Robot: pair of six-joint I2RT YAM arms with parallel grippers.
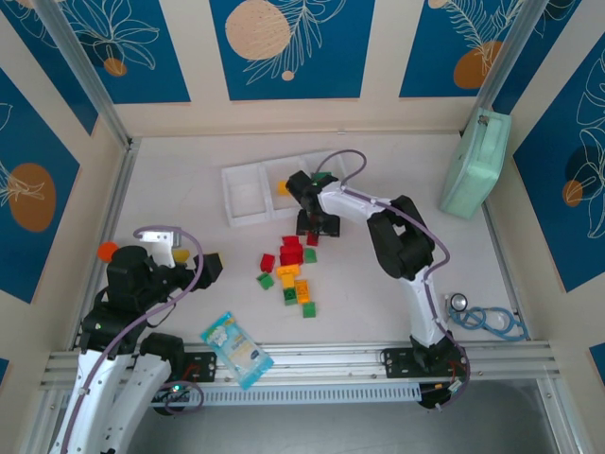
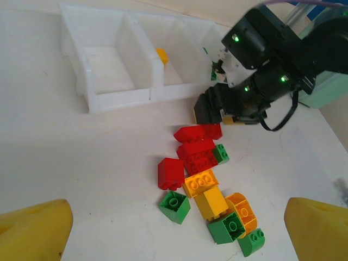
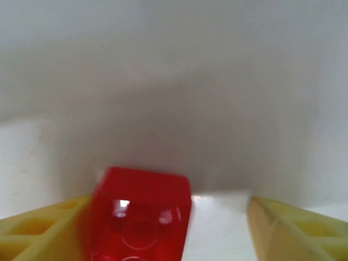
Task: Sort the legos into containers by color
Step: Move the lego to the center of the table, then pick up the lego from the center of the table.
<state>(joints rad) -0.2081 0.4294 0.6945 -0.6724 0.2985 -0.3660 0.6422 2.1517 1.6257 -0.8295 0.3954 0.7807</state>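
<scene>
A pile of red, green and yellow/orange legos (image 1: 291, 272) lies mid-table, seen close up (image 2: 204, 182) in the left wrist view. The white three-compartment tray (image 1: 244, 170) sits behind it, and one yellow brick (image 2: 161, 55) rests in its middle compartment. My right gripper (image 1: 317, 225) points down at the far end of the pile, just in front of the tray. Its jaws (image 3: 163, 209) stand open around a red brick (image 3: 140, 217), which touches the left finger with a gap to the right one. My left gripper (image 1: 198, 263) hovers open at the near left, well short of the pile.
A blue-and-white snack packet (image 1: 236, 350) lies near the front edge. A mint-green case (image 1: 475, 165) leans at the far right wall. A blue-rimmed object (image 1: 492, 322) lies by the right arm's base. Open table lies left of the pile.
</scene>
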